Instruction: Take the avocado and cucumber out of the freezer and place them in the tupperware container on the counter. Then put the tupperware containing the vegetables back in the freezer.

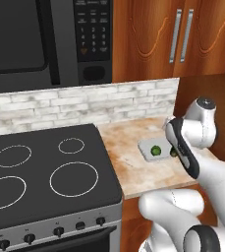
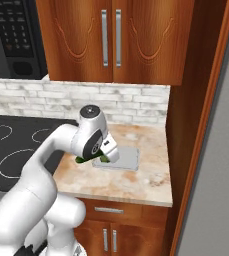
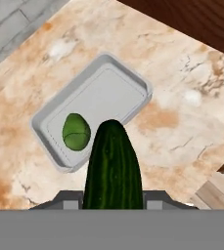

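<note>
- The gripper (image 3: pixel 113 197) is hanging over the counter (image 3: pixel 191 122), its fingers closed partway and clamping the cucumber (image 3: pixel 113 166) between them.
- In the hand view the cucumber is pointing toward twelve o'clock, its rounded tip reaching over the near rim of the container (image 3: pixel 128 80).
- The container is lying flat on the marbled counter with the avocado (image 3: pixel 76 132) sitting inside it, at about nine o'clock from the cucumber's tip.
- In the left base view the avocado (image 1: pixel 156 150) is showing in the container (image 1: pixel 146 146), with the arm's wrist covering the tray's three o'clock side.
- In the right base view the cucumber (image 2: pixel 80 160) is poking out at either side below the wrist, at nine o'clock of the container (image 2: pixel 126 159).
</note>
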